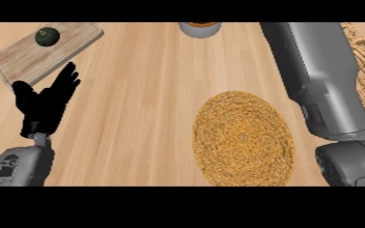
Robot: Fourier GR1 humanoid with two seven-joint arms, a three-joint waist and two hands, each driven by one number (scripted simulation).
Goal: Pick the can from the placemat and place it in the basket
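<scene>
- The black left hand [44,101] rests with fingers spread near the left edge.
- The round woven straw placemat [244,137] lies bare.
- The right hand's state cannot be told; only its grey forearm [318,72] shows.

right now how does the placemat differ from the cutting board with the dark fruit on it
The placemat is round, woven and golden; the cutting board is rectangular, smooth pale wood. The placemat carries nothing; the cutting board carries a dark round fruit. The placemat lies near the right forearm, the board at far left above the left hand. Both lie flat on the counter.
</scene>
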